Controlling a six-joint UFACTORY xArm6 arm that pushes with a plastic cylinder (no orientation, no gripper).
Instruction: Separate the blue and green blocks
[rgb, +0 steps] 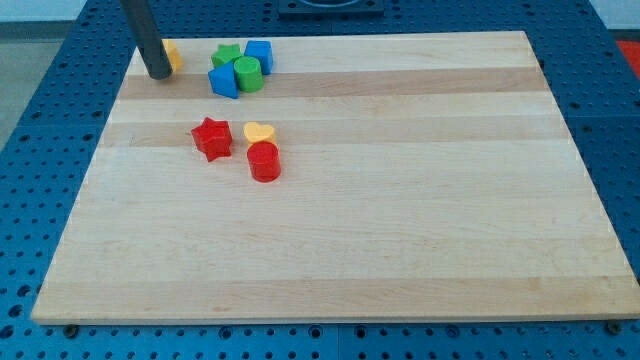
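Note:
At the view's top left, four blocks sit bunched together: a green star (226, 54), a blue cube (259, 55), a green cylinder (247, 73) and a blue block (223, 82). They touch or nearly touch one another. My tip (158, 73) rests on the board to the left of this cluster, about a block's width from the blue block. It stands right against a yellow block (172, 55), which the rod partly hides.
A red star (212, 138), a yellow heart (260, 131) and a red cylinder (264, 162) sit lower down, left of centre. The wooden board (400, 200) lies on a blue perforated table (30, 150); its top and left edges are near the cluster.

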